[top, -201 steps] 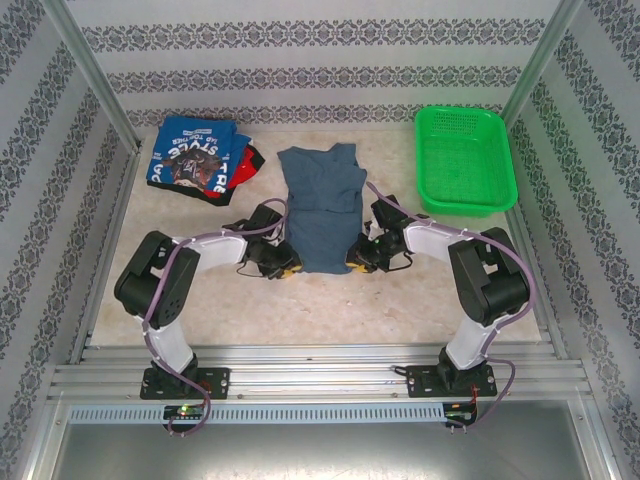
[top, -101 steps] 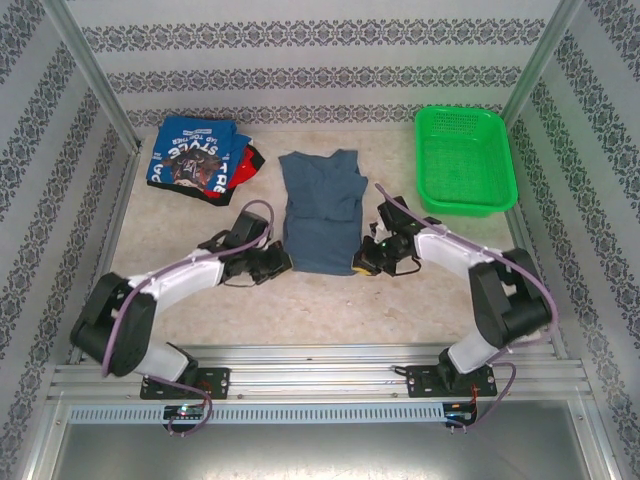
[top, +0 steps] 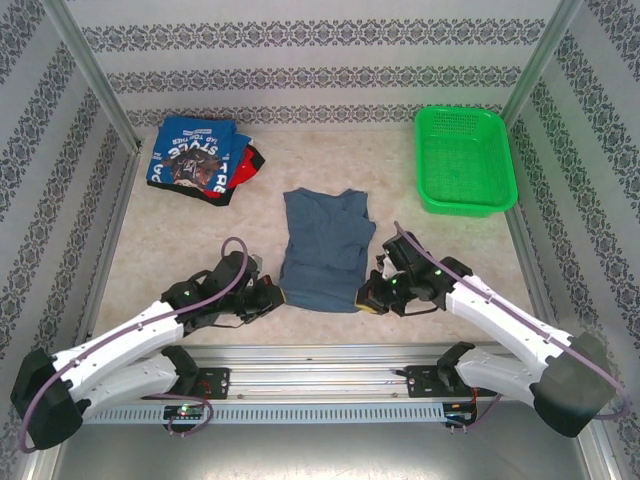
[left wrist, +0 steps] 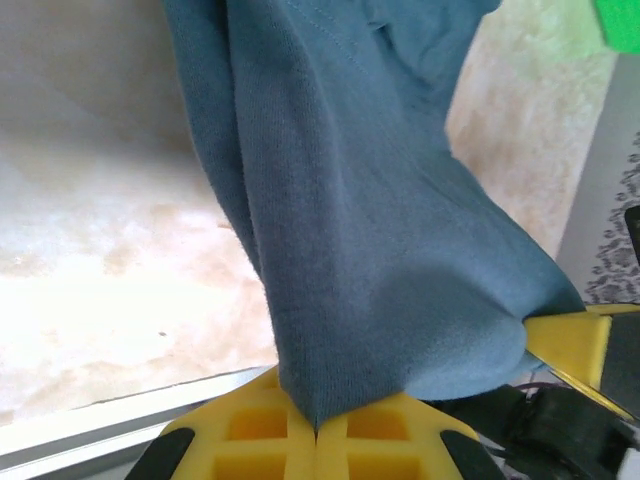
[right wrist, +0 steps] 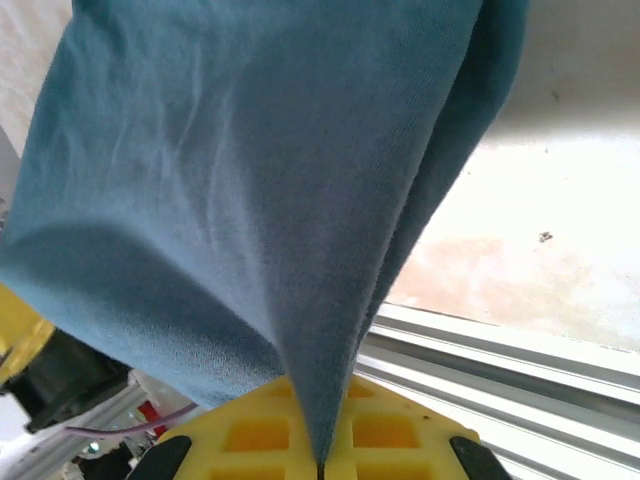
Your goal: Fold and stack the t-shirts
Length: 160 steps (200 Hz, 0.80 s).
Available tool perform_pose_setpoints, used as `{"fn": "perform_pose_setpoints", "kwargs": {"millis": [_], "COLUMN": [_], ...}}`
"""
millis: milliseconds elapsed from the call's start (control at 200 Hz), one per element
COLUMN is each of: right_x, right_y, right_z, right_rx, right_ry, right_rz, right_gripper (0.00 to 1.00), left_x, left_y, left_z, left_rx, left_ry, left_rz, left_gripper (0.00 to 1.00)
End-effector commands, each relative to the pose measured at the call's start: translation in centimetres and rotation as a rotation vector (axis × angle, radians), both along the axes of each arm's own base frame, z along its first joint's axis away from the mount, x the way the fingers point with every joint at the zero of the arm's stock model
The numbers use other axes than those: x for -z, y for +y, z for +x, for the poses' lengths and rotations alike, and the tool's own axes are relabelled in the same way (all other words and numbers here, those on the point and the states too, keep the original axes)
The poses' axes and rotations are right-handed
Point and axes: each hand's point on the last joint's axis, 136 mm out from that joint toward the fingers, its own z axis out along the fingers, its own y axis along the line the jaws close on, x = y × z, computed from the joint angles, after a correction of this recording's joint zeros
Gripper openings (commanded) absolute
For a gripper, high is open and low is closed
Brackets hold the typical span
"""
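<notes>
Slate-blue t-shirt [top: 322,250] — near corners pinched between left gripper [top: 280,294] and right gripper [top: 366,298] jaws.

- The slate-blue shirt [left wrist: 370,250] is cut off by the top edge of the left wrist view. Its pinched corner is hidden between the pressed-together fingers of the left gripper [left wrist: 317,430].
- In the right wrist view it is cut by the top and left edges, and its clamped corner is hidden inside the right gripper [right wrist: 320,462].
- The white lettering on the bright blue shirt [top: 190,150] is too small to be read.
- The red shirt [top: 251,160] is largely covered by the bright blue one.
- In the left wrist view the basket [left wrist: 622,22] is seen merely as a blurred green corner at the picture's edge.
</notes>
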Motion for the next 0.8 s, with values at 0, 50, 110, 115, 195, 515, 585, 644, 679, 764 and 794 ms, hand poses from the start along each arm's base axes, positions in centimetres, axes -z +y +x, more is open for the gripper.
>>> {"fn": "perform_pose_setpoints", "kwargs": {"millis": [0,50,110,115,195,515,585,644,679,764,794], "right_x": [-1.2,-1.7,-2.8,-2.9,-4.3,-6.7,-6.8,-7.1,-7.0,-6.8,-6.6], "right_y": [-0.8,-0.9,-1.1,-1.2,-1.6,-2.7,-2.8,-3.1,-3.2,-3.4,-3.5], "right_z": [1.6,2.6,4.0,4.1,6.3,13.9,15.4,16.6,17.3,18.8,19.3], "right_rx": [0.031,0.020,0.018,0.018,0.029,0.023,0.023,0.023,0.024,0.030,0.032], "right_ry": [0.003,-0.009,-0.028,-0.029,-0.065,-0.113,-0.118,-0.126,-0.124,-0.124,-0.120], "right_rz": [-0.044,-0.051,-0.055,-0.055,-0.047,-0.040,-0.042,-0.049,-0.051,-0.049,-0.053], "right_gripper": [0.00,0.00,0.00,0.00,0.00,0.00,0.00,0.00,0.00,0.00,0.00], "left_x": [-1.4,-2.0,-2.7,-2.8,-4.2,-7.6,-7.7,-7.7,-7.7,-7.4,-7.4], "left_y": [0.4,-0.3,-0.5,-0.5,-0.1,0.0,0.0,-0.1,-0.3,-0.5,-0.5], "left_z": [1.2,2.2,3.6,3.8,6.0,14.2,15.8,17.2,18.0,19.6,20.2], "left_rx": [-0.059,-0.049,-0.055,-0.055,-0.062,-0.037,-0.037,-0.038,-0.034,-0.030,-0.031], "left_ry": [0.009,0.000,-0.018,-0.020,-0.045,-0.117,-0.120,-0.124,-0.128,-0.127,-0.129], "left_rz": [0.025,0.008,-0.006,-0.008,-0.013,-0.054,-0.062,-0.065,-0.072,-0.072,-0.073], "left_gripper": [0.00,0.00,0.00,0.00,0.00,0.00,0.00,0.00,0.00,0.00,0.00]}}
